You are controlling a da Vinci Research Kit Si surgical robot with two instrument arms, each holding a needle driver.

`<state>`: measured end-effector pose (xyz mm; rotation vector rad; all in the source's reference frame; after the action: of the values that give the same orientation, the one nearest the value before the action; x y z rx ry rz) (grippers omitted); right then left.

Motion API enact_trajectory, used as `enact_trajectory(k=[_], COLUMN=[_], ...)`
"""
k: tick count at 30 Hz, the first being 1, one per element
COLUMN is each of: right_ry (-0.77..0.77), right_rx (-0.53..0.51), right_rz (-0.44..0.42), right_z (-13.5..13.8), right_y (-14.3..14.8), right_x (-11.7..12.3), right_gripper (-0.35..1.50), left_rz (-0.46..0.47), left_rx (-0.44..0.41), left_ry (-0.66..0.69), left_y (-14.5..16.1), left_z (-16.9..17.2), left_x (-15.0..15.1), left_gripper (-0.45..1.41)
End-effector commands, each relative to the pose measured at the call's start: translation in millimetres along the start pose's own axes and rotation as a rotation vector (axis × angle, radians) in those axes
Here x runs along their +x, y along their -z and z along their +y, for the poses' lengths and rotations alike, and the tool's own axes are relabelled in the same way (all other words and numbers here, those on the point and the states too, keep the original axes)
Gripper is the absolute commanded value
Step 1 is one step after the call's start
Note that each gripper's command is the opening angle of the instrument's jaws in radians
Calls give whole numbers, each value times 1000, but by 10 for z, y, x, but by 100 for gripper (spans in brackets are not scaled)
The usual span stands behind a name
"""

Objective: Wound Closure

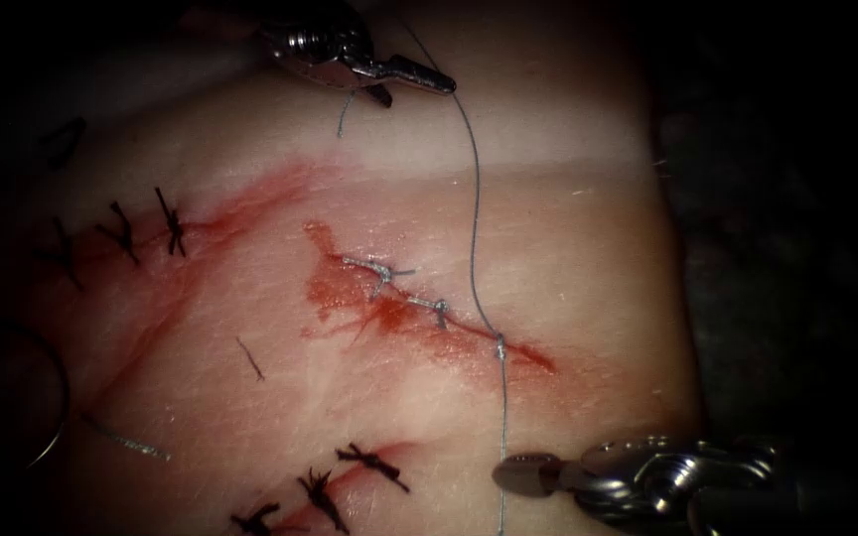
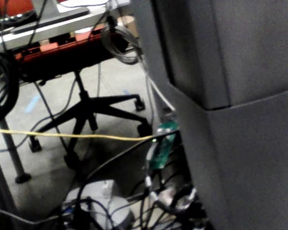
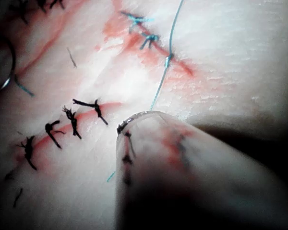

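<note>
A thin grey thread (image 1: pixel 473 218) ran through the red-stained cut (image 1: pixel 429 318) in the pale tissue (image 1: pixel 588 278), slack past the left end effector's open jaws above and clamped below by the nearer right end effector (image 1: pixel 523 474); a curved needle (image 1: pixel 52 417) lay far left.

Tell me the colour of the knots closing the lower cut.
Black knots, clearest in the right wrist view.

A robotics lab: an office chair (image 2: pixel 89 112) on a concrete floor (image 2: pixel 48 158), tangled cables (image 2: pixel 120 43), a circuit board (image 2: pixel 162 146), and sutured practice tissue (image 1: pixel 568 258).
</note>
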<state>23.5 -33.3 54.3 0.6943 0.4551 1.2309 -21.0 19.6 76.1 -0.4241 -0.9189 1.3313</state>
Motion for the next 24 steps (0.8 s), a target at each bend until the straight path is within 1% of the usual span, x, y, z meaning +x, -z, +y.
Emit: enact_trajectory(k=[1,2,5,6,7,8,9,11,15,16,19,21,22,24], right_ry=[2,-4,-7,-6,-5,-5,-4,0,3,-13,-25,-34,-38,-56], right_rx=[2,1,-26,-39,-52,-52,-57,-82,-105,-108,-111,-113,-115,-116], right_rz=[-2,-9,-22,-29,-35,-35,-37,-47,-54,-54,-52,-49,-48,-47], right_z=[-4,-4,-4,-3,-2,-2,-2,-2,-2,-2,0,0,-1,-3], right_y=[-8,-8,-8,-8,-7,-7,-6,-5,-7,-8,-13,-17,-20,-23], right_x=[-1,-1,-2,-2,-2,-2,-3,-5,-6,-7,-10,-11,-12,-12], right_gripper=[-25,-23,4,32,59,59,69,73,86,86,78,78,83,79], left_rz=[1,4,13,18,23,23,24,26,33,35,39,40,41,42], left_rx=[0,1,10,15,23,23,29,48,58,61,62,62,62,63], left_ry=[4,9,11,7,3,3,8,27,75,76,98,112,119,126], left_y=[-7,-7,-10,-12,-14,-14,-15,-20,-24,-26,-31,-35,-36,-38], left_z=[-1,-2,-6,-10,-14,-14,-15,-17,-17,-17,-15,-12,-11,-10], left_x=[3,4,6,7,8,8,9,12,13,14,18,20,21,22], left_gripper=[86,86,87,94,96,96,96,96,96,96,96,96,96,96])
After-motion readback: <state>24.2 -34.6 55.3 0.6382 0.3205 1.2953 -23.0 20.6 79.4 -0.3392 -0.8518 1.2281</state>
